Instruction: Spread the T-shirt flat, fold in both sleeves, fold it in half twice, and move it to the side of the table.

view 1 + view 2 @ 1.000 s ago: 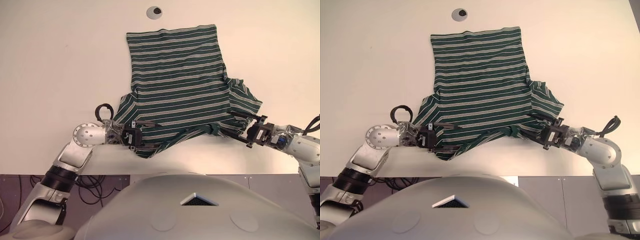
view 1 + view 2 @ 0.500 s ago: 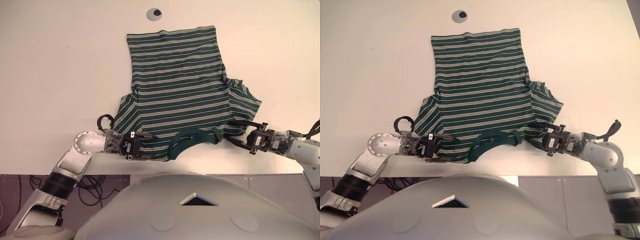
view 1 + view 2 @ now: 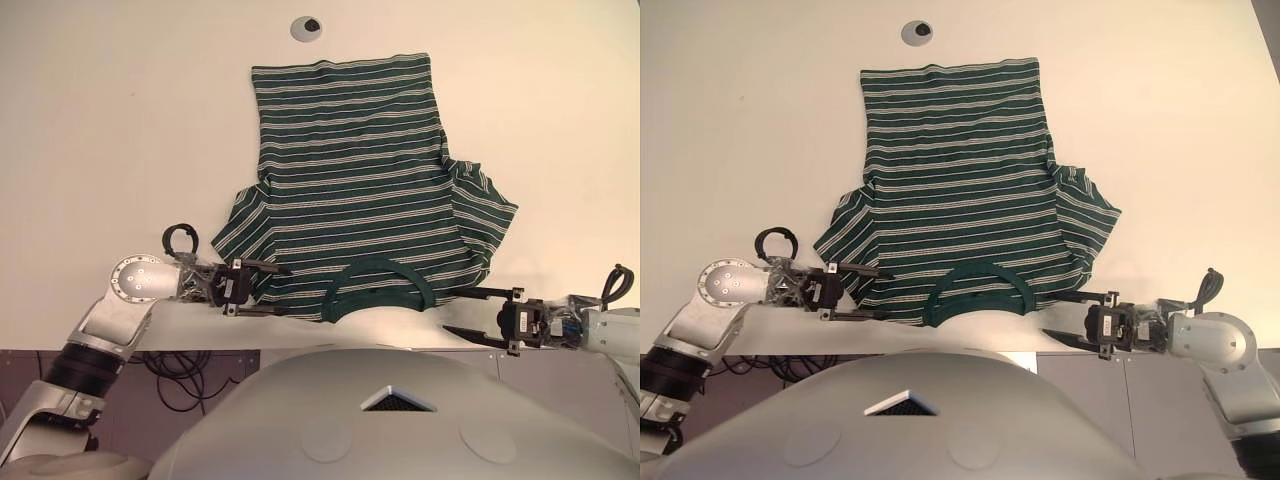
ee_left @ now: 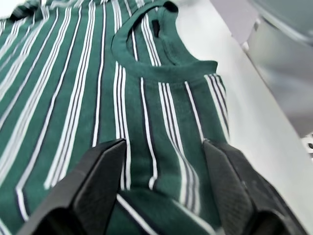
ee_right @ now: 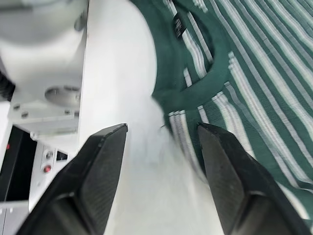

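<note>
Low, left tool (image 3: 284,292) straddling T-shirt (image 3: 360,170), right tool (image 3: 447,310) (spread) beside.

Silver-grey metal left arm (image 3: 138,282), lower left of frame: round disc joint cap, black ribbed lower segment, black looped cable (image 3: 181,238).
Silver-grey right arm (image 3: 612,335), lower right: black looped cable (image 3: 620,279).
Black left gripper (image 3: 286,291) and black right gripper (image 3: 445,311): two slim matte fingers (image 4: 98,181) each.

The T-shirt (image 3: 350,170) is seen as matt, finely ribbed knit cloth. The table (image 3: 110,130) is finished smooth and matt. The fingers (image 4: 98,181) of the left gripper (image 3: 285,291) are moulded in black, faintly grained plastic.
</note>
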`<state>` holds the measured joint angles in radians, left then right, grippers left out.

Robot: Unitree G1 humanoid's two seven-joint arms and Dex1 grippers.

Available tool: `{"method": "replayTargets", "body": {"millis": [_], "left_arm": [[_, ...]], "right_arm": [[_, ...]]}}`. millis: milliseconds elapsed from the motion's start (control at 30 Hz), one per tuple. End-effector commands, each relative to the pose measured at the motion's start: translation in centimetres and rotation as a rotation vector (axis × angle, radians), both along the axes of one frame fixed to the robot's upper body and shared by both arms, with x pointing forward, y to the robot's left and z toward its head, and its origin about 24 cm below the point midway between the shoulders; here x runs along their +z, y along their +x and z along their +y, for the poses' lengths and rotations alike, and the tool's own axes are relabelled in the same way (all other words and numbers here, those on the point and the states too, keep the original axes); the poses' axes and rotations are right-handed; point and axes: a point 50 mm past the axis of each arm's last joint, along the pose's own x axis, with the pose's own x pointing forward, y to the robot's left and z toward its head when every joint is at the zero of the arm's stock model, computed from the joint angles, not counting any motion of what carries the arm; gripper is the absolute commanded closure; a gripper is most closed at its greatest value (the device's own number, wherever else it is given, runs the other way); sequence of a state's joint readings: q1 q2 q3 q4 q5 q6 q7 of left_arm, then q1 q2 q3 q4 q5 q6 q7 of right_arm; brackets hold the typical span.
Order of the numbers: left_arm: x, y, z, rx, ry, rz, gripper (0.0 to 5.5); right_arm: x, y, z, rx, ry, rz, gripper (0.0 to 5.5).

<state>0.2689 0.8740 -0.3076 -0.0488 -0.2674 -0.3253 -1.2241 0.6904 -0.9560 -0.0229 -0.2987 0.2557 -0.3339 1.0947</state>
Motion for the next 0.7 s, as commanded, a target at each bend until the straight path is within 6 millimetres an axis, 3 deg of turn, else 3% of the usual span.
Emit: {"method": "replayTargets", "body": {"millis": [33,233,333,400,500,700], "left_arm": [[1.6,0.0,1.0,0.020,-0.018,0.054,2.63],[5.8,0.2,3.2,0.170,-0.220,0.105,2.63],[6.5,1.3,5.3,0.386,-0.290,0.091,2.63],[5.8,1.7,6.9,0.539,-0.281,0.112,2.63],[3.2,1.9,9.0,0.709,-0.161,0.151,2.63],[0.6,1.3,9.9,0.760,-0.062,0.251,2.63]], "right_arm": [[1.4,0.8,0.1,-0.022,0.056,-0.038,2.89],[1.7,1.2,0.5,-0.063,0.106,-0.076,2.89],[1.3,1.1,0.7,-0.074,0.104,-0.080,2.89],[1.1,1.1,0.6,-0.079,0.097,-0.083,2.89],[1.0,1.1,0.6,-0.091,0.084,-0.096,2.89],[1.0,1.3,0.4,-0.096,0.062,-0.114,2.89]]}}
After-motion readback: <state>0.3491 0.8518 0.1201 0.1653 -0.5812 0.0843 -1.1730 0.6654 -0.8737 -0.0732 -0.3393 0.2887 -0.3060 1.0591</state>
